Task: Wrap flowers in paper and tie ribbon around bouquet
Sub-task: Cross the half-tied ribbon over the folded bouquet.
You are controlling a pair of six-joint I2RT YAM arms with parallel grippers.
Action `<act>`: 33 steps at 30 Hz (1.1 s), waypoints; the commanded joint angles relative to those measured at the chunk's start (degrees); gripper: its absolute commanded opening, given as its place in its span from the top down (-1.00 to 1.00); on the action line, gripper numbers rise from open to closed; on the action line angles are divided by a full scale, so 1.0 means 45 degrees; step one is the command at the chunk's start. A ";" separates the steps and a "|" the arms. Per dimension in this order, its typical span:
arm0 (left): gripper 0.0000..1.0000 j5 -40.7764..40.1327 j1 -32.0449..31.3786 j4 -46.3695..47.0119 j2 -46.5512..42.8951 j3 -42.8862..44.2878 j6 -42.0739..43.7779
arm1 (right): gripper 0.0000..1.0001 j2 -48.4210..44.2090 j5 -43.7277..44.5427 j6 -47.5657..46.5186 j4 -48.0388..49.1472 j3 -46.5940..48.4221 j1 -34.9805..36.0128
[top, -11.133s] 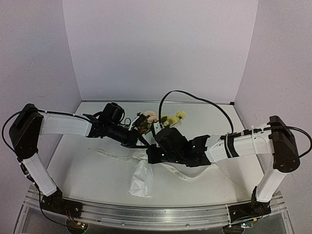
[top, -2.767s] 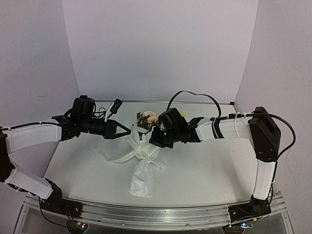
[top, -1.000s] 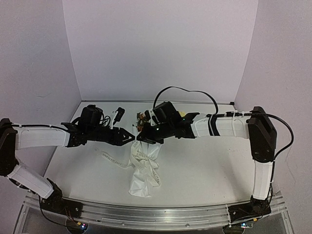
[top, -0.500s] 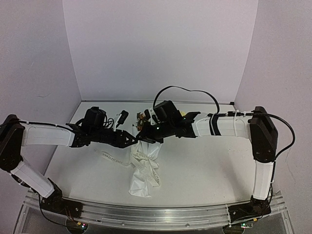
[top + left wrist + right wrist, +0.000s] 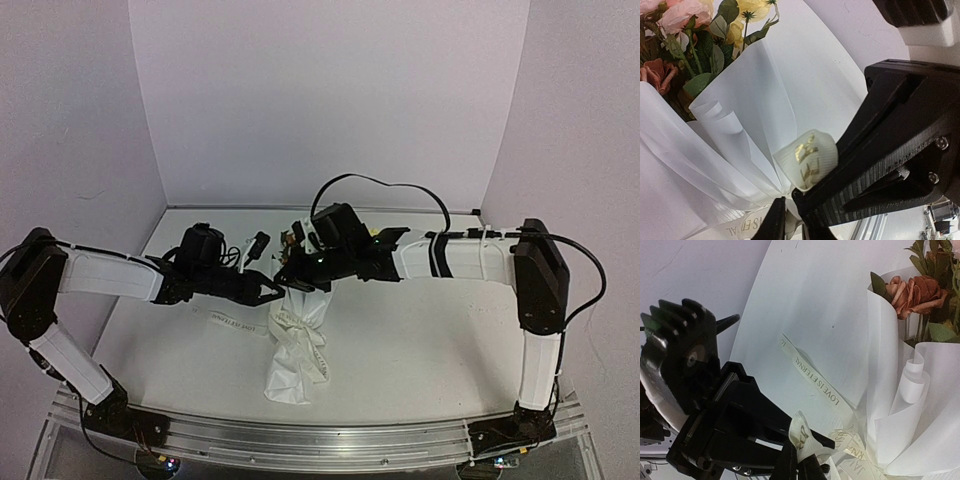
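The bouquet lies on the table, its white paper cone pointing toward me and the flowers at the far end. Pink, orange and yellow flowers stick out of the paper. The lettered ribbon circles the cone's neck, with a tail on the table to the left. My right gripper is shut on a ribbon loop at the neck. My left gripper meets it there from the left. The left gripper has its jaws nearly together with a pale strip of ribbon between them.
The white table is walled by lilac panels at the back and both sides. An aluminium rail runs along the near edge. A black cable arches over the right arm. The two grippers are almost touching.
The left arm has reached right to the bouquet's neck, and its jaws are nearly together. The right gripper has stayed shut on the ribbon, shifting only slightly.
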 commanded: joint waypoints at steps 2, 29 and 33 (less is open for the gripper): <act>0.98 -0.0208 0.0028 0.1178 -0.0068 -0.0243 -0.0552 | 0.71 -0.0516 0.0352 -0.0180 -0.0028 -0.0146 0.0142; 0.99 -0.1550 0.0027 0.1626 -0.0706 -0.0861 -0.1736 | 0.39 -0.0183 0.6341 -0.3931 -0.4228 0.0308 0.2263; 1.00 -0.1429 0.0027 0.1616 -0.0692 -0.0805 -0.1701 | 0.38 0.0111 0.6798 -0.4196 -0.4417 0.0655 0.2261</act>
